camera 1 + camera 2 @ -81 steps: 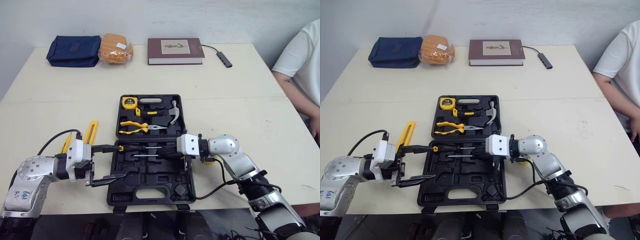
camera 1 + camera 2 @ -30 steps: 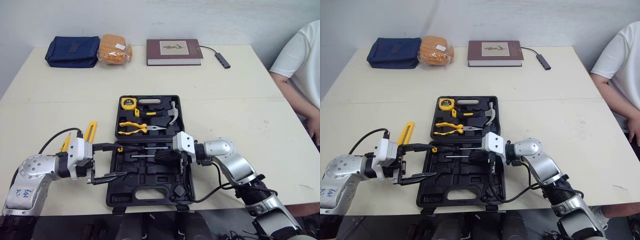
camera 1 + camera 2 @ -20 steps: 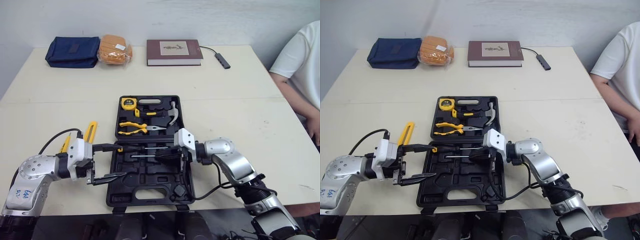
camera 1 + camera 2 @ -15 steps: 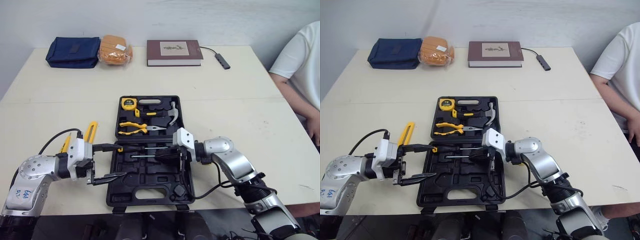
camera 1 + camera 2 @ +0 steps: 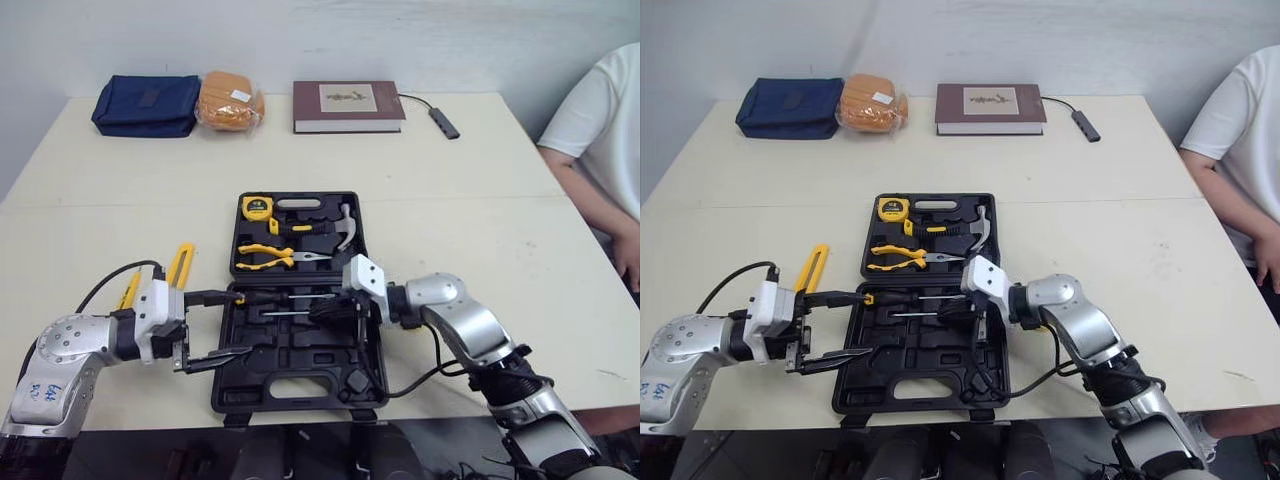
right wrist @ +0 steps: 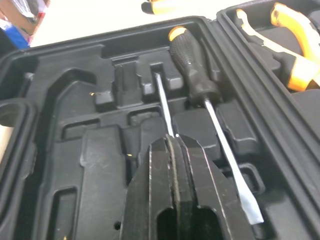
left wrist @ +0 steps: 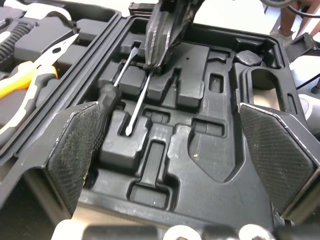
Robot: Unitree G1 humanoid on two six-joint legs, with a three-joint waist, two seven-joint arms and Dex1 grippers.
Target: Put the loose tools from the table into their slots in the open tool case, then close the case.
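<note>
Two yellow tools lie loose on the table at the far left, just beside the tool case (image 5: 222,388), which is open: black moulded plastic, all odd-shaped slots. The left gripper (image 5: 242,323) hangs at its left edge, both cross-hatched pads wide apart, holding nothing. Two screwdrivers in the near half: the fat screwdriver (image 6: 189,65) with a knobbly black grip and yellow cap, and the thin screwdriver (image 6: 163,100), bare steel shaft, which the right gripper (image 6: 173,141) is pressing on, shut and empty.
</note>
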